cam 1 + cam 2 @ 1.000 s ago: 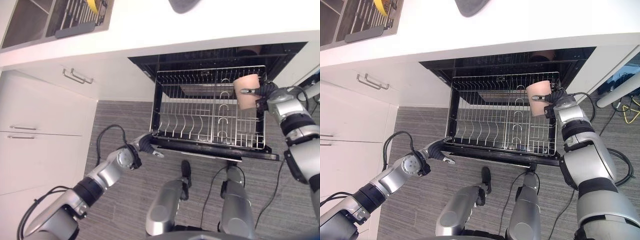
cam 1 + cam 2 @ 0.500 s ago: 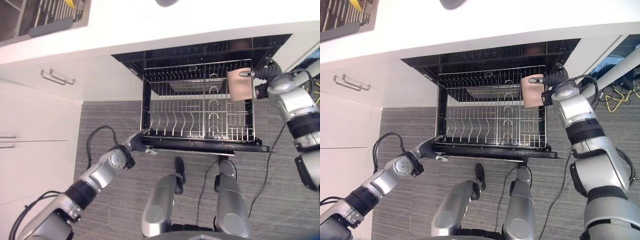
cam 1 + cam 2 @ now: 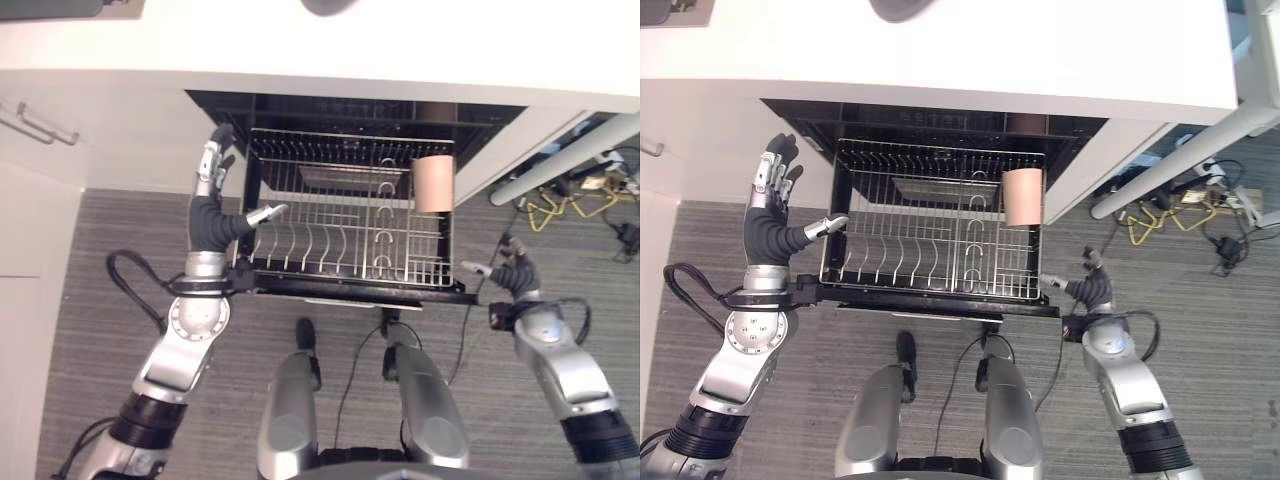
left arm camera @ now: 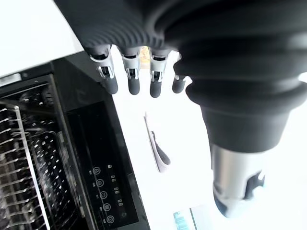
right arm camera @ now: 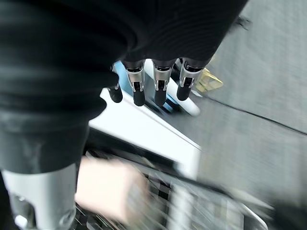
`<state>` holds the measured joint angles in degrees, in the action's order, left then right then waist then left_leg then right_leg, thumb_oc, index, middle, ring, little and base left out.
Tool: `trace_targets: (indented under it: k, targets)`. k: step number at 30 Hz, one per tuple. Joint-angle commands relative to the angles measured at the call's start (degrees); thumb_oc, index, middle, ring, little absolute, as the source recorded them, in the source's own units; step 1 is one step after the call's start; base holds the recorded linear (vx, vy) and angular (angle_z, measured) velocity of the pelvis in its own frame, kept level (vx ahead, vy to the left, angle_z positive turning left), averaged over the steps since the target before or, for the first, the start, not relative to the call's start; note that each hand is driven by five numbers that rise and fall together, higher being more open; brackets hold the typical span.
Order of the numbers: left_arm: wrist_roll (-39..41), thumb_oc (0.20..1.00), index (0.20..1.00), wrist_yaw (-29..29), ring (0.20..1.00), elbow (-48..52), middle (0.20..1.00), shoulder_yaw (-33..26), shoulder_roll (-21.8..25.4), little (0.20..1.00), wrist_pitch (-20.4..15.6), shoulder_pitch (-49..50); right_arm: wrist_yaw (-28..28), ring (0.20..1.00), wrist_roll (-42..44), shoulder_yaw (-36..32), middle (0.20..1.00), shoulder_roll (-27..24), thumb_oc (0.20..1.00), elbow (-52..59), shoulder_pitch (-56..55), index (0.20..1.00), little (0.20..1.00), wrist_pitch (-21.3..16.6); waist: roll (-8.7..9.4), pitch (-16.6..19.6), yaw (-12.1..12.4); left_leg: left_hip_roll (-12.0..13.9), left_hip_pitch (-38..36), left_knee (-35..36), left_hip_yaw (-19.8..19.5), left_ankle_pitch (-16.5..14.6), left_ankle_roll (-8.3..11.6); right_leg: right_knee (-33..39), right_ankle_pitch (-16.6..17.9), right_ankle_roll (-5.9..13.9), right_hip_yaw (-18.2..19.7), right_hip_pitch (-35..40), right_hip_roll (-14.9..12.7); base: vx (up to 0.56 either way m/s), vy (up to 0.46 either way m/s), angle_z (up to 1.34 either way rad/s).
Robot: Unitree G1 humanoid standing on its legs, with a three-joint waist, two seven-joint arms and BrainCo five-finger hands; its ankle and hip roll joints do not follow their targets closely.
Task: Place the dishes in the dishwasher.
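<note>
Now the cup [image 3: 433, 184] sits racked, well apart from both slack-fingered hands.

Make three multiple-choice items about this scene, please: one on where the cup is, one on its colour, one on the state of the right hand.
1. Where is the cup?
A. on the floor
B. in the rack, right rear part
C. in the right hand

2. What colour is the cup?
A. pale pink
B. dark green
C. black

3. How is the right hand?
A. shut on the cup
B. shut on a plate
C. open, holding nothing

Answers: 1 B, it stands among the rack wires; 2 A, its side is pale pink; 3 C, its fingers are straight, down beside the dishwasher's right front corner.
</note>
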<state>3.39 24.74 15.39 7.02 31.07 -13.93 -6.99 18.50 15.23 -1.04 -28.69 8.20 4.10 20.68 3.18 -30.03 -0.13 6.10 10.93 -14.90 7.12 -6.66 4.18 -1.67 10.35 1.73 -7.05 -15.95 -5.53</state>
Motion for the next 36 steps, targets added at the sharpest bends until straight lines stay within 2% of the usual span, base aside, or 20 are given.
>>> trace_targets:
  k: [1, 3, 4, 5, 8, 9, 11, 13, 14, 16, 17, 18, 19, 21, 24, 27, 30, 32, 35, 36]
  targets:
    - [-4.66, 1.0, 1.0, 4.0, 1.0, 2.95, 1.0, -3.95, 2.3, 1.0, -7.82, 3.84, -2.98, 1.0, 3.55, -2.45, 1.0, -2.9, 1.0, 3.35, 0.45, 1.0, 1.0, -8.07, -0.03, 5.43, 1.23, 0.97, 1.46, 4.25, -2.04, 6.37, -1.58, -4.57, -8.17, 3.37, -1.4, 8.51, -4.94, 0.09, -0.007, -0.01]
    - [-5.09, 1.0, 1.0, 4.84, 1.0, 4.64, 1.0, -7.3, 1.88, 1.0, -10.92, 5.59, -5.35, 1.0, 4.18, -4.3, 1.0, -1.66, 1.0, 6.26, -3.66, 1.0, 1.0, -11.72, 1.95, 7.63, 1.11, 0.64, -0.58, 3.99, -1.4, 4.67, -2.06, -2.86, -7.54, 4.59, -1.42, 11.33, -5.28, 0.12, 0.014, 0.0]
    - [-5.18, 1.0, 1.0, 5.01, 1.0, 5.29, 1.0, -8.32, 1.82, 1.0, -12.18, 6.19, -6.04, 1.0, 4.47, -4.82, 1.0, -1.3, 1.0, 7.21, -4.65, 1.0, 1.0, -12.82, 2.62, 8.49, 1.09, 0.45, -0.91, 4.18, -1.07, 4.75, -2.35, -2.36, -6.89, 4.98, -1.36, 11.77, -5.45, 0.12, 0.07, -0.05]
    - [-5.06, 1.0, 1.0, 4.78, 1.0, 6.87, 1.0, -10.12, 1.39, 1.0, -15.03, 7.16, -6.27, 1.0, 6.09, -5.55, 1.0, -0.18, 1.0, 9.26, -6.64, 1.0, 1.0, -15.43, 3.83, 10.39, 1.1, -0.22, -2.38, 4.93, -0.24, 4.17, -3.0, -1.3, -5.75, 6.4, -1.29, 13.27, -6.15, 0.09, 0.087, -0.11]
    - [-5.24, 1.0, 1.0, 3.48, 1.0, 8.43, 1.0, -11.51, 0.69, 1.0, -15.88, 8.79, -6.02, 1.0, 7.2, -6.41, 1.0, 1.73, 1.0, 11.93, -9.27, 1.0, 1.0, -18.2, 4.65, 13.14, 0.78, -1.06, -5.36, 8.24, -0.18, 4.35, -3.5, -0.24, -3.08, 7.7, -0.35, 14.26, -7.01, 0.1, 0.114, -0.13]
    - [-5.93, 1.0, 1.0, 3.91, 1.0, 9.27, 1.0, -11.94, 0.87, 1.0, -15.67, 9.4, -6.33, 1.0, 7.93, -6.45, 1.0, 2.65, 1.0, 13.65, -9.76, 1.0, 1.0, -19.57, 5.13, 14.46, 0.5, -1.35, -7.42, 10.68, 0.33, 4.37, -3.75, -1.52, 0.47, 8.48, -0.73, 13.36, -7.63, 0.0, 0.121, -0.28]
    - [-7.0, 1.0, 1.0, 5.32, 1.0, 9.91, 1.0, -12.68, 1.55, 1.0, -16.03, 9.75, -7.12, 1.0, 8.66, -6.43, 1.0, 3.06, 1.0, 14.73, -9.56, 1.0, 1.0, -23.02, 4.92, 15.8, 0.77, -1.18, -9.77, 13.66, 2.39, 5.05, -4.3, -3.99, 0.16, 8.71, -3.25, 12.56, -6.67, -0.07, 0.177, -0.7]
    - [-6.73, 1.0, 1.0, 5.98, 1.0, 9.68, 1.0, -12.95, 1.93, 1.0, -15.84, 9.36, -6.54, 1.0, 8.76, -6.98, 1.0, 2.32, 1.0, 15.6, -9.57, 1.0, 1.0, -25.14, 4.09, 17.16, 0.99, -1.6, -10.8, 15.31, 3.03, 5.76, -5.01, -6.11, -3.63, 7.86, -3.52, 14.35, -3.24, -0.06, 0.153, -0.93]
    - [-4.97, 1.0, 1.0, 5.08, 1.0, 8.89, 1.0, -12.71, 1.96, 1.0, -15.85, 9.22, -6.35, 1.0, 9.65, -7.7, 1.0, 1.88, 1.0, 16.14, -9.86, 1.0, 1.0, -26.0, 3.49, 18.45, 0.65, -2.42, -11.19, 15.83, 1.94, 5.81, -5.51, -7.86, -6.59, 6.41, -1.07, 15.52, 0.63, -0.04, 0.091, -0.49]
    - [-3.79, 1.0, 1.0, 3.96, 1.0, 8.11, 1.0, -12.58, 1.4, 1.0, -17.13, 9.41, -6.31, 1.0, 9.02, -8.73, 1.0, 1.67, 1.0, 16.74, -9.9, 1.0, 1.0, -26.99, 3.0, 20.08, 0.73, -3.5, -11.35, 16.5, 1.6, 6.69, -5.48, -7.85, -8.42, 4.28, -0.51, 16.31, 4.26, -0.04, 0.04, -0.08]
    - [-3.79, 1.0, 1.0, 3.91, 1.0, 8.07, 1.0, -12.4, 1.28, 1.0, -17.29, 9.2, -6.37, 1.0, 8.83, -8.74, 1.0, 1.42, 1.0, 16.78, -9.59, 1.0, 1.0, -27.39, 2.96, 20.3, 0.9, -3.88, -11.41, 16.56, 1.68, 6.76, -5.39, -6.95, -8.62, 3.91, -0.99, 16.71, 4.43, 0.0, -0.032, 0.06]
    - [-4.26, 1.0, 1.0, 5.05, 1.0, 7.32, 1.0, -11.2, 0.61, 1.0, -17.14, 7.67, -6.14, 1.0, 8.28, -7.8, 1.0, 0.59, 1.0, 16.08, -8.45, 1.0, 1.0, -29.13, 2.1, 21.02, 1.24, -4.65, -11.11, 16.35, 1.14, 7.52, -4.91, -2.84, -10.18, 2.25, -0.93, 18.22, 4.45, 0.03, -0.074, -0.06]
    - [-3.86, 1.0, 1.0, 5.38, 1.0, 6.79, 1.0, -10.95, 0.24, 1.0, -16.9, 7.27, -6.3, 1.0, 7.93, -7.73, 1.0, 0.39, 1.0, 15.9, -8.32, 1.0, 1.0, -29.85, 1.77, 21.26, 1.21, -4.83, -11.01, 16.35, 0.85, 7.85, -4.52, -1.12, -10.76, 1.66, -0.42, 19.25, 4.74, 0.05, -0.127, -0.1]
    - [-1.63, 1.0, 1.0, 4.76, 1.0, 5.72, 1.0, -10.78, -1.08, 1.0, -16.01, 6.95, -5.52, 1.0, 6.55, -7.31, 1.0, -0.34, 1.0, 17.13, -7.33, 1.0, 1.0, -28.55, 0.91, 22.33, 1.11, -5.51, -10.71, 15.6, 0.85, 8.13, -4.05, 1.16, -10.69, 0.76, -0.33, 20.3, 4.93, 0.03, -0.138, 0.26]
    - [-5.59, 1.0, 1.0, 0.73, 1.0, 6.64, 1.0, -11.08, -0.38, 1.0, -15.75, 7.82, -3.58, 1.0, -0.01, -8.05, 1.0, -2.71, 1.0, 18.01, -7.25, 1.0, 1.0, -29.02, 0.14, 22.82, 0.61, -5.84, -7.97, 9.84, 1.65, 7.27, -2.61, 2.4, -10.53, -0.07, -0.51, 21.41, 4.14, -0.04, -0.091, 0.35]
    - [-0.16, 1.0, 1.0, -0.12, 1.0, 7.04, 1.0, -12.34, 0.61, 1.0, -14.64, 7.74, -5.07, 1.0, 2.23, -8.31, 1.0, -4.61, 1.0, 17.78, -5.04, 1.0, 1.0, -28.04, -0.49, 23.01, 0.2, -1.7, -7.45, 7.44, 2.06, 8.15, -0.69, 3.71, -9.79, -0.09, -1.59, 22.09, 2.74, -0.06, 0.094, -0.07]
    - [1.88, 1.0, 1.0, -0.15, 1.0, 7.12, 1.0, -13.22, -0.94, 1.0, -13.47, 8.4, -6.59, 1.0, 1.44, -7.94, 1.0, -4.45, 1.0, 17.49, -4.6, 1.0, 1.0, -27.81, -0.92, 23.74, -0.43, 1.35, -9.66, 8.49, -0.35, 9.96, 0.31, 3.77, -9.38, -0.2, -0.33, 21.5, 2.1, 0.0, 0.258, -0.09]
    - [0.59, 1.0, 1.0, 0.83, 1.0, 7.59, 1.0, -13.84, -1.8, 1.0, -12.0, 9.68, -7.73, 1.0, 2.11, -9.13, 1.0, -5.3, 1.0, 17.43, -5.52, 1.0, 1.0, -27.17, -1.32, 24.39, -0.8, 5.35, -10.93, 10.27, -1.51, 12.83, 2.0, 4.43, -9.36, -0.11, 0.11, 21.5, 1.7, 0.01, 0.32, -0.12]
    - [1.3, 1.0, 1.0, 1.57, 1.0, 7.77, 1.0, -13.89, -2.2, 1.0, -12.49, 10.77, -8.49, 1.0, 2.71, -10.95, 1.0, -6.66, 1.0, 17.1, -5.79, 1.0, 1.0, -26.81, -2.3, 24.99, -1.26, 11.79, -13.17, 16.63, -0.79, 17.43, 4.4, 5.72, -9.41, 0.53, -0.55, 21.91, 0.46, -0.01, 0.489, 0.0]
    - [1.37, 1.0, 1.0, 1.87, 1.0, 7.61, 1.0, -13.71, -2.34, 1.0, -12.76, 10.83, -8.47, 1.0, 2.53, -10.98, 1.0, -7.1, 1.0, 17.09, -5.43, 1.0, 1.0, -26.63, -2.54, 24.92, -1.3, 12.42, -13.41, 17.67, -0.67, 18.27, 4.52, 5.77, -8.76, 0.81, -0.7, 21.51, -0.1, -0.06, 0.493, 0.09]
